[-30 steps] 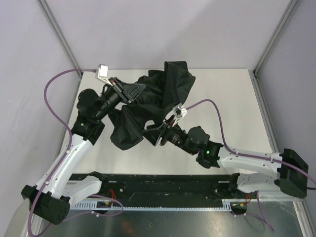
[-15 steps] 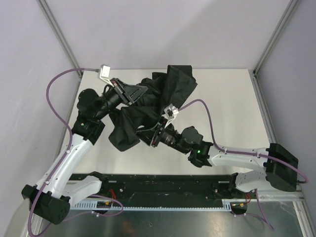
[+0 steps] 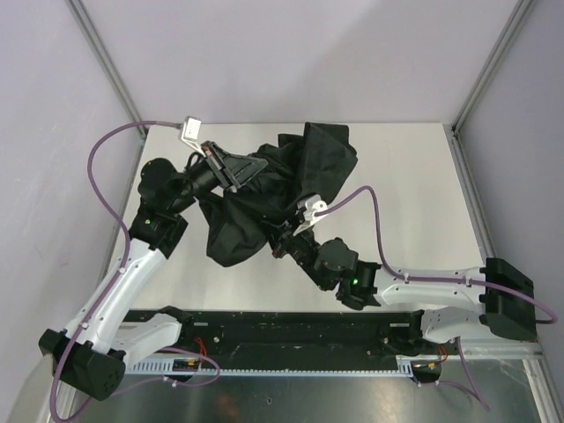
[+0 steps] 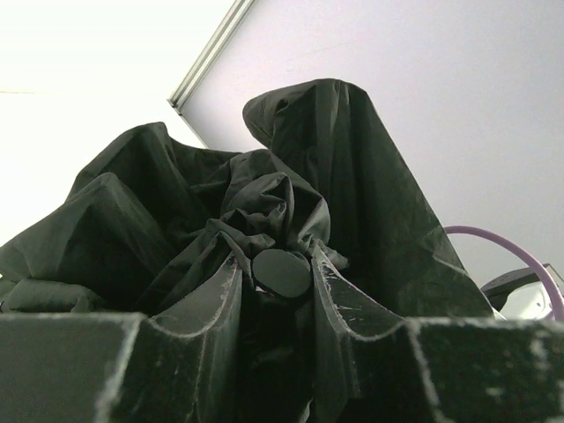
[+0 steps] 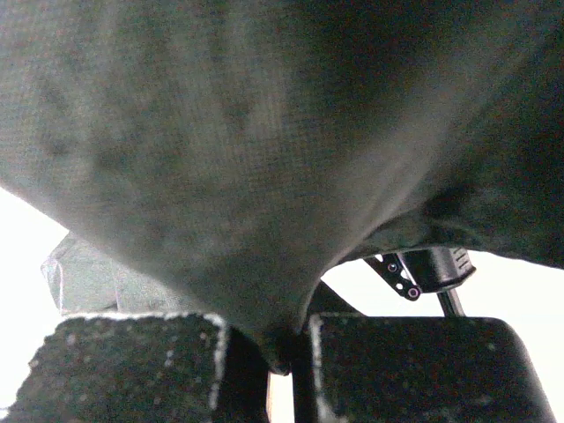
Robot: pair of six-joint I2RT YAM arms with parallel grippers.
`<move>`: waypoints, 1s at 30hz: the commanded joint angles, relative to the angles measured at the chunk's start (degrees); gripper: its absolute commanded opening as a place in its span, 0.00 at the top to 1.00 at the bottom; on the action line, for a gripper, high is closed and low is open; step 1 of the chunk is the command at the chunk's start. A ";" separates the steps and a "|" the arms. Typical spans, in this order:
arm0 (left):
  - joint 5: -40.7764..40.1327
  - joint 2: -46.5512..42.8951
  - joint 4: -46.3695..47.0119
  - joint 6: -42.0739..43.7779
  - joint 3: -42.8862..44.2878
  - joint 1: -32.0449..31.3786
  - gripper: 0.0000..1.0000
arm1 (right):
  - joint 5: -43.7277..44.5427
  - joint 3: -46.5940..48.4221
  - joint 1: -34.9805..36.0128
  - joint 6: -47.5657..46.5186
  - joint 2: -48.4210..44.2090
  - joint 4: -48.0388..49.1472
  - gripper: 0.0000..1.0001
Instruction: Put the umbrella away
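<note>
So: you have one umbrella point(image 3: 273, 189), two grippers. Umbrella held up above table point(image 3: 405, 194), between them. Left gripper point(image 3: 231, 167) clamped round bunched fabric at far-left end; right gripper point(image 3: 280, 236) pinching fabric fold at near edge.

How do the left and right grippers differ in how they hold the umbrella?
The left gripper clamps a thick bunch of umbrella fabric, jaws partly apart; the right gripper pinches one thin fold, jaws nearly together. The left gripper holds the umbrella's left side, the right gripper its near edge. Both grip fabric.
</note>
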 commanded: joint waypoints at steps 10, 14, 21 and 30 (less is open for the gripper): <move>0.92 -0.59 2.80 -0.99 2.17 1.06 1.00 | 15.09 -3.69 -0.79 7.53 -10.00 -5.12 1.00; 1.51 -0.28 3.15 -2.57 2.04 0.88 1.00 | 11.80 -0.53 -2.18 7.89 -6.48 -3.98 1.00; 1.54 -0.77 3.80 -3.11 1.63 0.90 1.00 | -3.50 2.75 -4.89 7.98 -2.39 -2.13 0.97; 2.08 0.78 10.56 3.82 1.01 2.99 1.00 | -23.76 0.60 -8.04 8.56 -16.03 -29.77 0.20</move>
